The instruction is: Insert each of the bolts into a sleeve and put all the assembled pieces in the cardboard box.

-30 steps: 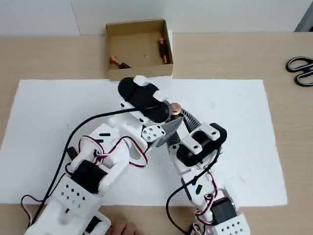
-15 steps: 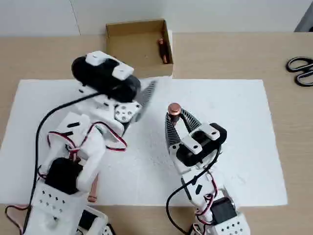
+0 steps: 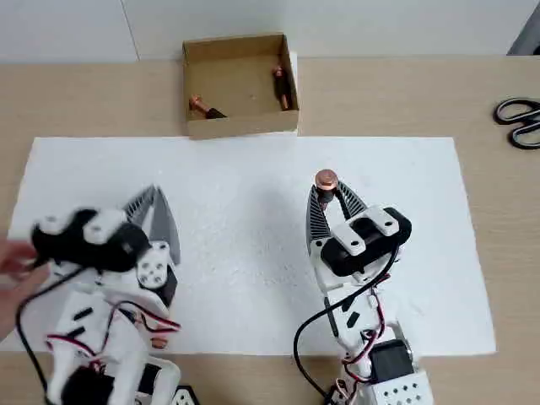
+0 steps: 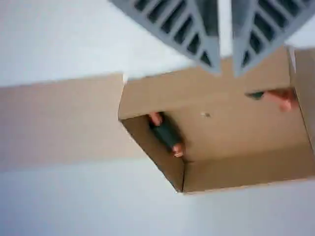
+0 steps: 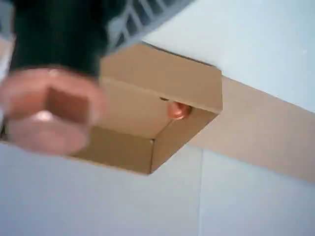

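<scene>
My right gripper (image 3: 331, 191) stands mid-table over the white sheet (image 3: 405, 186), shut on a dark sleeve with a copper-headed bolt (image 3: 326, 180) in it, held upright. The right wrist view has that bolt head (image 5: 49, 110) close up. The cardboard box (image 3: 240, 46) sits at the far edge with two assembled pieces (image 3: 202, 107) (image 3: 283, 87) inside. My left gripper (image 3: 154, 202) is at the near left, nearly shut on nothing, and points toward the box (image 4: 152, 98). A copper bolt (image 3: 158, 341) lies by the left arm's base, partly hidden.
A person's hand (image 3: 10, 261) is at the left edge beside the left arm. Scissors (image 3: 519, 118) lie at the far right on the bare wooden table. The sheet between the grippers and the box has nothing on it.
The left arm pulled away from the right gripper and swung back to the near left. The right gripper with its piece shifted slightly right. A hand came in at the left edge.
</scene>
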